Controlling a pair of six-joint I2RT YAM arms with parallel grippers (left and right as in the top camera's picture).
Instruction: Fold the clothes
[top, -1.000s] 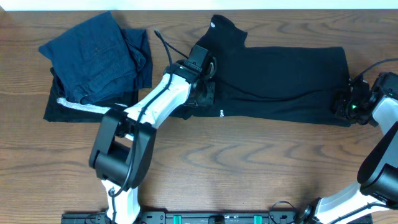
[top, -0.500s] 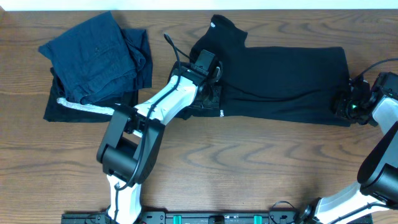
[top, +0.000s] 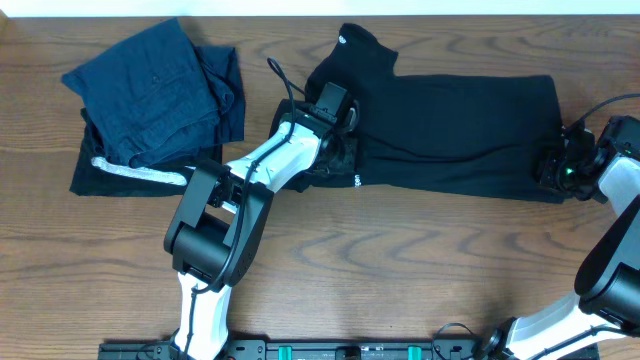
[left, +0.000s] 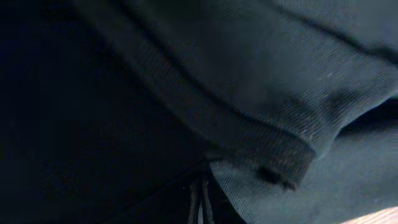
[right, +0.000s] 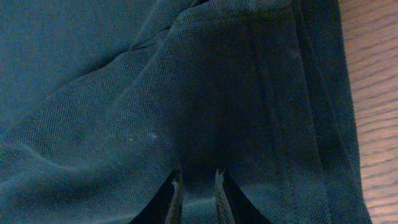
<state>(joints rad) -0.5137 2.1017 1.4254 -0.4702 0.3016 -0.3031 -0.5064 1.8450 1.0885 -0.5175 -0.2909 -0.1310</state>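
Note:
The clothes (top: 460, 130), a black high-collared top, lie stretched left to right across the far side of the table, with the collar at the upper left. My left gripper (top: 338, 125) sits on the top's left end just below the collar. Its fingers are pressed together in bunched dark fabric (left: 280, 93), so the left gripper (left: 200, 202) is shut on the clothes. My right gripper (top: 548, 168) is at the top's right end. In the right wrist view the right gripper (right: 198, 186) has its jaws narrow, over the mesh fabric (right: 124, 93), with none pinched between them.
A pile of navy blue folded garments (top: 160, 90) lies at the far left, on a black folded piece with a silvery stripe (top: 120, 172). The wooden table (top: 400, 260) stretches in front of the top. A black cable (top: 280, 80) arches above my left wrist.
My left arm has shifted a little to the right over the top's left end, and the bunched fabric under it moved along. The right arm has stayed put.

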